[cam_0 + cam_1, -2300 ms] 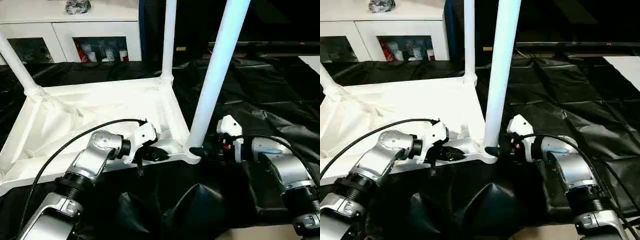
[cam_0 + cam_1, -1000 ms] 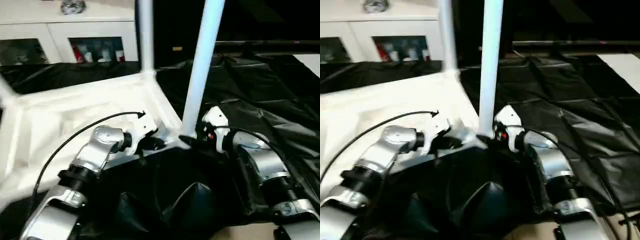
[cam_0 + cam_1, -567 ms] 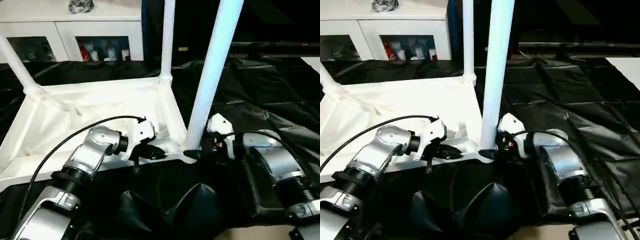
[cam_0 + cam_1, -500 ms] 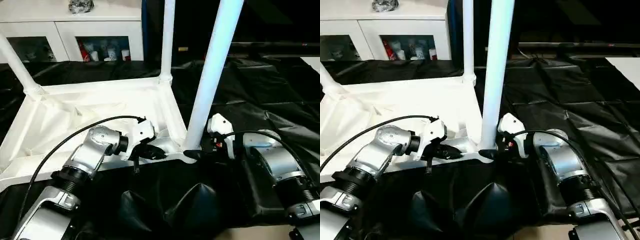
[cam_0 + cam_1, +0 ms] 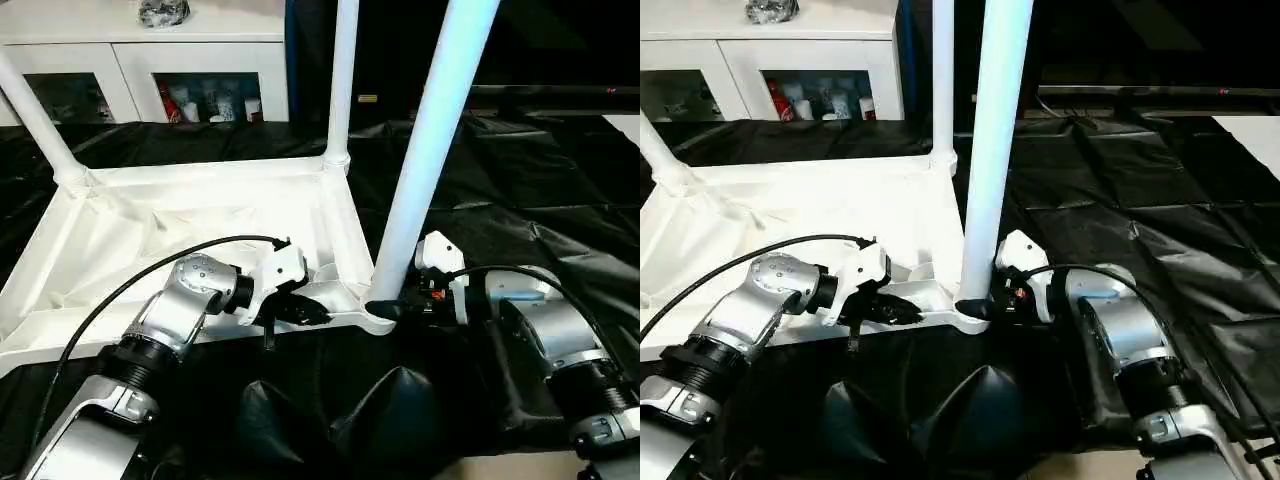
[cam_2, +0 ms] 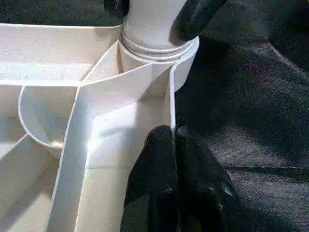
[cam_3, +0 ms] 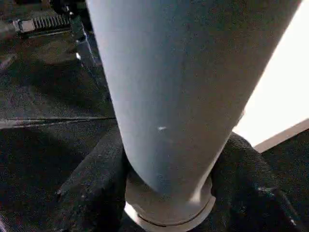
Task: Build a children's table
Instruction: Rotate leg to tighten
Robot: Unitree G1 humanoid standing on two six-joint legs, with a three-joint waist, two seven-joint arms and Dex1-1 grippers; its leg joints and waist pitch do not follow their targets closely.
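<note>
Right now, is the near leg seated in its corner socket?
It stands in the socket; how deep, cannot tell. The near leg rises upright from the corner socket, right gripper around its base.

A thick white table leg (image 7: 178, 92) stands close to the camera, its lower end seated in a round white collar (image 7: 169, 212). The right gripper (image 7: 169, 193) has one black finger (image 7: 91, 188) on each side of the leg's base, pressed against it. Black sheeting (image 7: 43, 106) lies behind.

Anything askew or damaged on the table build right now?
Nothing stands out. The upturned tabletop lies flat on the black sheet, and the three legs in view stand in their corner sockets, including the near leg between the right gripper's fingers. No damage is visible.
</note>
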